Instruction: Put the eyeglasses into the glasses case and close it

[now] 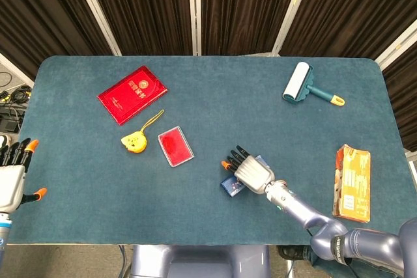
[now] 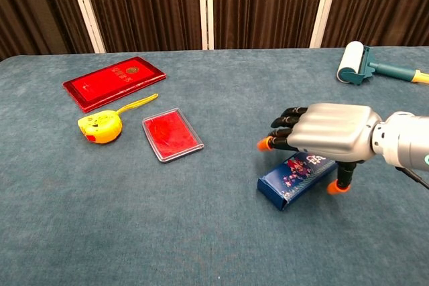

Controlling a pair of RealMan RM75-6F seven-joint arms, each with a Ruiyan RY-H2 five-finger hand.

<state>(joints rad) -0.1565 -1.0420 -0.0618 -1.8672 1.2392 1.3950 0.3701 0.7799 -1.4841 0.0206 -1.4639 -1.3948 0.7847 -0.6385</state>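
A: Fingers (image 1: pixel 14 152) of the left hand (image 1: pixel 11 183) are spread and hold nothing, off the worktop's (image 1: pixel 78 193) left edge. And the right?

B: The right hand (image 2: pixel 332 133) hovers palm down over the blue case (image 2: pixel 291 180), which lies on the worktop near the front, right of centre. Its fingers (image 2: pixel 285 125) reach out, slightly apart, past the far side, and the thumb (image 2: pixel 342 179) points down at the near side. Nothing is pinched yet.

A: How would you take it?

B: I'd lower squarely and close across the narrow width near the middle, so the case doesn't swivel or skid on the cloth.

A: And the glasses?

B: Neither view shows them. They may be inside the case; I can't tell.

A: What do the views add?

B: Only the head view shows the left hand and the orange box (image 1: pixel 352 183) at far right, but there the right hand covers most of the case. The chest view shows the gap under the palm.
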